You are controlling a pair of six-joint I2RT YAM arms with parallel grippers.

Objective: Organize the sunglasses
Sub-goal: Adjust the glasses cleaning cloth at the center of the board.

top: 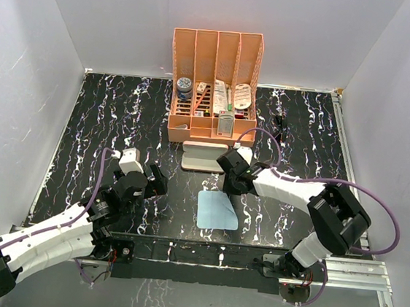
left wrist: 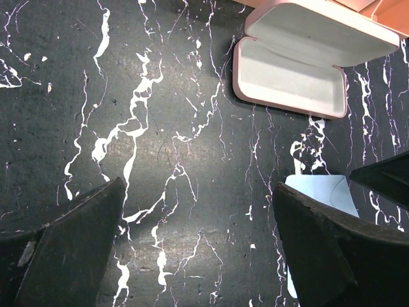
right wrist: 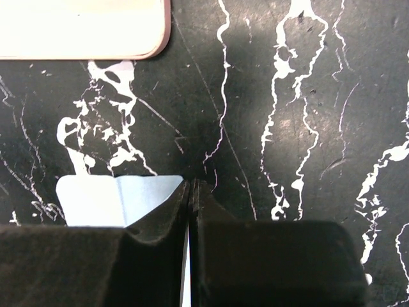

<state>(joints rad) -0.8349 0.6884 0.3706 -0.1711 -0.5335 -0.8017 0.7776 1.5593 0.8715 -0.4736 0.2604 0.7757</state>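
On table (top: 121, 115): 1 sunglasses (top: 280, 126), 1 case (top: 203, 157); L fingers (left wrist: 70, 249) apart, R fingers (right wrist: 255, 256) together.

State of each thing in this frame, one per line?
Pink case: open, empty.
Organizer: upright, stocked.
Sunglasses: on the table right of the organizer, outside the case.
Blue cloth: lying flat on the table.
Left pincer: open, empty.
Right pincer: shut on the corner of the blue cloth.

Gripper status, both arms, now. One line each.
Left gripper: open, jaws wide apart, holding nothing.
Right gripper: closed, jaws pressed together, the blue cloth's corner held between them.
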